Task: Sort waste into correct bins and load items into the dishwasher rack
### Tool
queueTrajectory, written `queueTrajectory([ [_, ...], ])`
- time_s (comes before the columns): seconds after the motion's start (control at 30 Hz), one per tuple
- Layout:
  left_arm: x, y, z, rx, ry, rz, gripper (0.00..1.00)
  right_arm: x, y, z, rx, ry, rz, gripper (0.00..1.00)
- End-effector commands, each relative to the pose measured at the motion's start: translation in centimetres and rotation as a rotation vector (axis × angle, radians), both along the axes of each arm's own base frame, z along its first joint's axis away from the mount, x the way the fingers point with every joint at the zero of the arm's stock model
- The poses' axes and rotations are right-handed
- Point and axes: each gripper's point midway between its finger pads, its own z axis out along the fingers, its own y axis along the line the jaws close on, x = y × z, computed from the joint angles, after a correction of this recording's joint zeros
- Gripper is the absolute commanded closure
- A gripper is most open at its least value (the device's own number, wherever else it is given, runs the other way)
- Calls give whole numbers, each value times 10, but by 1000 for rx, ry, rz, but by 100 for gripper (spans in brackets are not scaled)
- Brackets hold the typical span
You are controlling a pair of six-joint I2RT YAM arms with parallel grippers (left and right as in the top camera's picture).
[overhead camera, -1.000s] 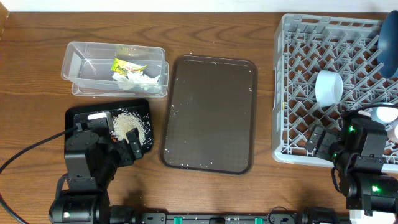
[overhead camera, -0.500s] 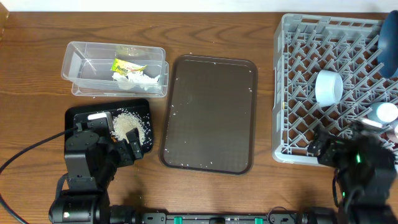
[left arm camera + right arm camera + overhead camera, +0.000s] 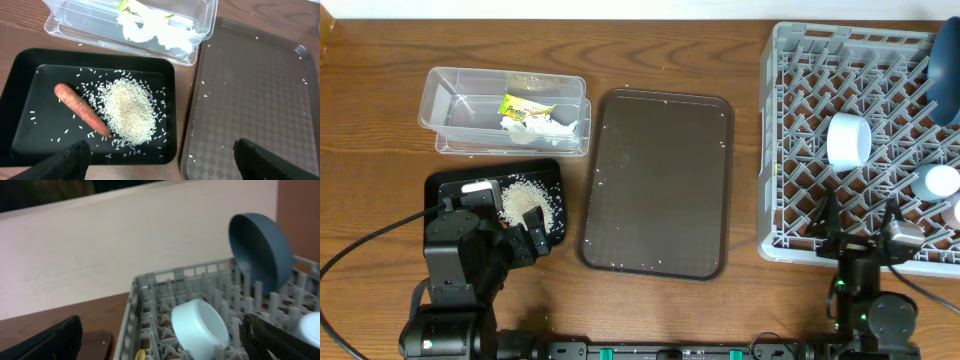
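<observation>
1. Nearest to me, the left end effector [image 3: 161, 150] hangs with its jaws wide apart and nothing between them, well above the near edge of the black tray [image 3: 20, 85].
2. The right end effector [image 3: 157, 332] is also wide open and empty. It stands at the near wall of the dishwasher rack [image 3: 790, 120] and looks across it.
3. In the black tray lies a heap of rice [image 3: 130, 107], and a piece of carrot [image 3: 82, 110] touches its left side.
4. Beside it on the tabletop [image 3: 380, 60] is the brown serving tray [image 3: 657, 180]. It carries only a few loose grains, mostly along its rim.
5. Behind the black tray is the clear tub [image 3: 450, 100], and the yellow wrapper [image 3: 525, 104] and white tissue [image 3: 552, 126] are inside.
6. In the rack, the white bowl [image 3: 848, 140] lies on its side between the pegs, a light-blue cup [image 3: 941, 181] is to its right, and the dark-blue bowl [image 3: 260, 252] stands upright at the far corner. A small yellow thing shows low in the rack; I cannot tell if it is the spoon.
7. I judge the sorting and loading nearly finished. The next move is probably to deal with the grains on the serving tray, which are very small for two fingers, or to bring both arms away.
</observation>
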Motion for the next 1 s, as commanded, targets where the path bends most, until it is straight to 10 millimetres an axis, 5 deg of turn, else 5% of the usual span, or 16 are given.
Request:
queueTrajectory([
  [0.0,0,1,-1,11,1,-1,7,1,3,-14,-26,-7,8,1],
  [0.27,0,1,-1,10,3,0,7,7,23,-71,-79,173,113,1],
  [0.97,0,1,-1,10,4,0,7,7,23,-71,-97,172,115,1],
])
